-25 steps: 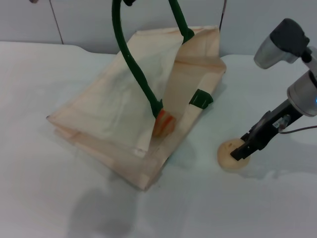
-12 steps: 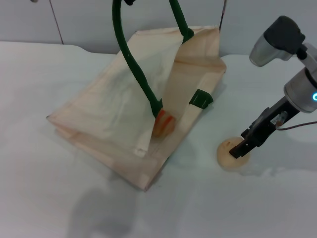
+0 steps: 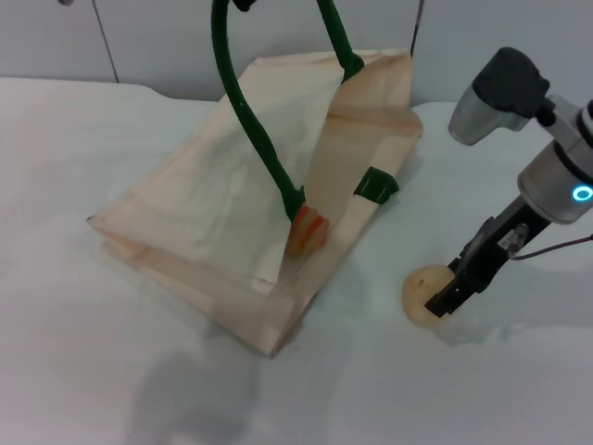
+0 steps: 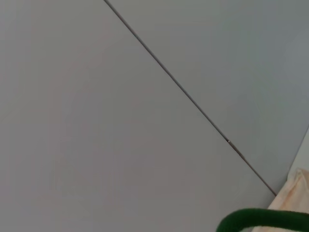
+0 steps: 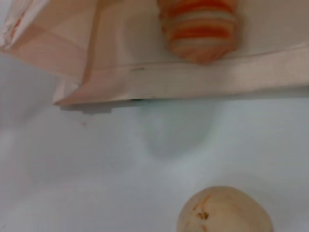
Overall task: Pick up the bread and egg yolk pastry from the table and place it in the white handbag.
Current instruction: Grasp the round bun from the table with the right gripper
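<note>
The white handbag [image 3: 208, 218] lies tilted on the table with its mouth open toward the right. Its green handle [image 3: 243, 111] is pulled up taut to the top edge, where only a dark tip of my left gripper [image 3: 243, 4] shows, shut on it. The handle also shows in the left wrist view [image 4: 263, 218]. The bread [image 3: 308, 229] lies inside the bag's mouth, and the right wrist view shows it [image 5: 202, 29] there too. My right gripper [image 3: 443, 298] is down on the egg yolk pastry [image 3: 421, 289], open at its right side. The pastry [image 5: 224, 212] is close under the right wrist camera.
The white table [image 3: 111, 371] stretches in front of and to the left of the bag. A grey wall [image 3: 148, 37] stands behind it. The bag's front rim [image 5: 193, 79] lies between the pastry and the bread.
My right arm has swung left and its fingertips have shifted slightly left and down. The pastry has moved a little left with them. The bag, bread and handle have not moved.
</note>
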{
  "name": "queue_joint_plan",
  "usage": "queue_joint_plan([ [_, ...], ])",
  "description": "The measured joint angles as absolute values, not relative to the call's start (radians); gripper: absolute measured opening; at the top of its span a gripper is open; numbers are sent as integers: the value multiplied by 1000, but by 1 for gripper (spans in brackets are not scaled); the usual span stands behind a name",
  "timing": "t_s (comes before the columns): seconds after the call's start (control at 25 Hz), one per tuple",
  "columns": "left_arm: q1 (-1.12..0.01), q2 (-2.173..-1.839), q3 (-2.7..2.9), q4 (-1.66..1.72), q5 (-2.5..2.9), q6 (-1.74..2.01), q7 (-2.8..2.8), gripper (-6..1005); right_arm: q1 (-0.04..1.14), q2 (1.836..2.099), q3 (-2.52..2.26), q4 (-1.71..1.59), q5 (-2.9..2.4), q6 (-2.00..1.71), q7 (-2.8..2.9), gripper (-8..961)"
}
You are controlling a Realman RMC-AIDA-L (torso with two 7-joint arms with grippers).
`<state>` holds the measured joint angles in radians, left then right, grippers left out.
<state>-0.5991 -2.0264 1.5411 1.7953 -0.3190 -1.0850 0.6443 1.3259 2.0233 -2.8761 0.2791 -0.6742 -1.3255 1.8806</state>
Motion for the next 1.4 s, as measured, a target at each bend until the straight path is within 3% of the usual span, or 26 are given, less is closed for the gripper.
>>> queue_joint_plan([
  [0.88, -609, -2026, 1539, 1795, -319, -1084, 641, 127, 1330, 2024, -2874, 239, -672, -1270, 1903, 753],
  [1.08, -607, -2028, 1537, 1795, -319, -1084, 641, 127, 1330, 2023, -2872, 241, -671, -1270, 1906, 637],
  [1.4, -603, -2028, 1537, 1795, -319, -1079, 643, 127, 1337, 2023, -2870, 254, -664, -1272, 1906, 541],
])
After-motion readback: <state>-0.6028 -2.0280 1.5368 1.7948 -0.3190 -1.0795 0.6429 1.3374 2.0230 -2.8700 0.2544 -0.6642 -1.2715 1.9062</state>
